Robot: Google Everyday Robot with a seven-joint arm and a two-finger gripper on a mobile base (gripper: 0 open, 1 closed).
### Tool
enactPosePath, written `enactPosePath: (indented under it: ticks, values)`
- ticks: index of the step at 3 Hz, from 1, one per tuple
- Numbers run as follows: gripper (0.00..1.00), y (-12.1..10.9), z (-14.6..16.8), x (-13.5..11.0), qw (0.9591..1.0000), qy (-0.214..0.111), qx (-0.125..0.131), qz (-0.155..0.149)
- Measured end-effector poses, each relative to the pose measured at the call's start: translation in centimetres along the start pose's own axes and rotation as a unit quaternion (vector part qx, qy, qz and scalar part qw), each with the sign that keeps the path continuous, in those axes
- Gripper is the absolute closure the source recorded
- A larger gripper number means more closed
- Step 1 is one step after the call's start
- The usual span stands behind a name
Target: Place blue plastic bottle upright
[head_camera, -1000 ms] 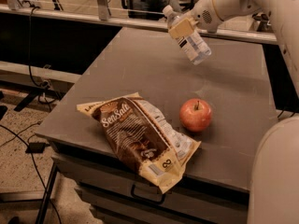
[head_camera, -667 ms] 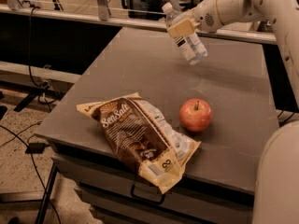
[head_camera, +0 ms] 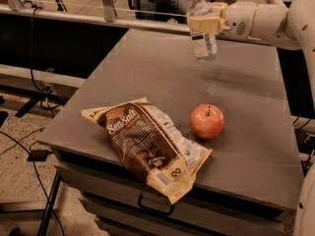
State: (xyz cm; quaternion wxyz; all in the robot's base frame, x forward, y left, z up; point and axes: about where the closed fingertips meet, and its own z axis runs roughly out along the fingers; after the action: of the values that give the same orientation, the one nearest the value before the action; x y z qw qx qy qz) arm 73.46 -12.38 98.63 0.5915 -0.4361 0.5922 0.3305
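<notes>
The blue plastic bottle (head_camera: pixel 202 31) is a small clear ribbed bottle with a white cap on top and a pale label. It hangs nearly upright in the air above the far part of the grey table (head_camera: pixel 246 112). My gripper (head_camera: pixel 205 22) comes in from the right on a white arm and is shut on the bottle around its upper half. The bottle's base is well above the table top.
A red apple (head_camera: pixel 206 121) sits on the table right of centre. A brown and white snack bag (head_camera: pixel 147 144) lies at the front, overhanging the front edge. Rails and cables run behind and left of the table.
The bottle has turned from tilted to nearly upright in my gripper, which still holds it above the far part of the table.
</notes>
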Motion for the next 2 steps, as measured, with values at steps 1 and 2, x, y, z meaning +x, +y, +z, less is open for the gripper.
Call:
enactPosePath:
  ticks: [1,2]
  values:
    - [1.00,-0.1,-1.6,-0.6,0.9992,-0.038,0.004,-0.006]
    - [1.00,-0.4,-3.5,-0.6,0.9984,-0.054,0.012,-0.010]
